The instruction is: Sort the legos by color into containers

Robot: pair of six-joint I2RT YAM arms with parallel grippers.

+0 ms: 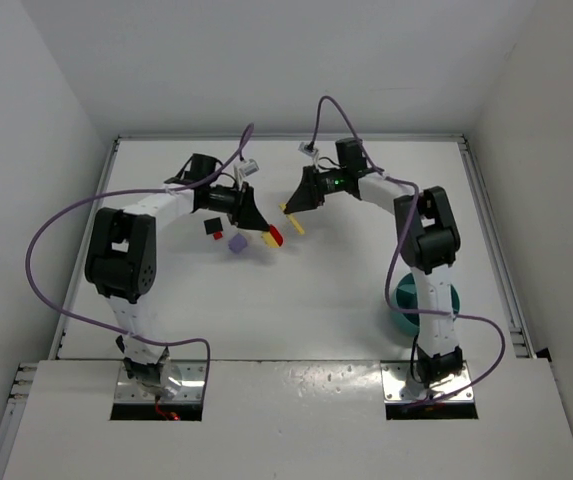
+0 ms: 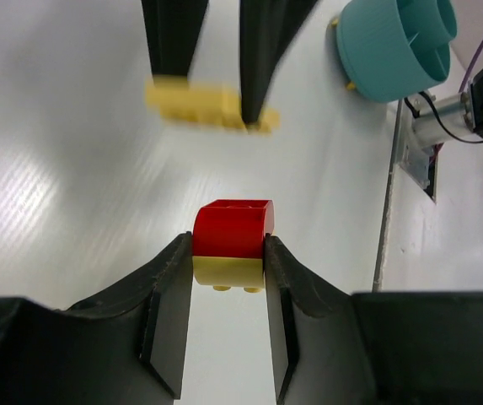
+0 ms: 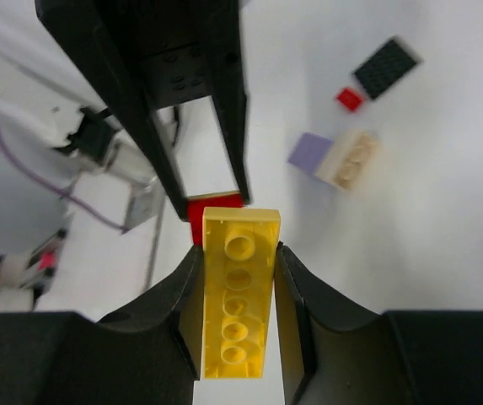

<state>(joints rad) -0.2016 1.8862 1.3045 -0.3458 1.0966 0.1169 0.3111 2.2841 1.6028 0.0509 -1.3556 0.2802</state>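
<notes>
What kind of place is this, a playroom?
Probably a robot lab's test booth, not a playroom: a left arm and a right arm are bolted at the edge of a white table boxed in by plain white walls.

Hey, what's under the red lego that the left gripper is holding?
A yellow piece sits directly under the red lego, touching it; the left gripper covers their sides.

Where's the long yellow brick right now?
The long yellow brick is clamped in the right tool, near the centre of the top view, just right of the red-on-yellow stack held in the left tool.
</notes>
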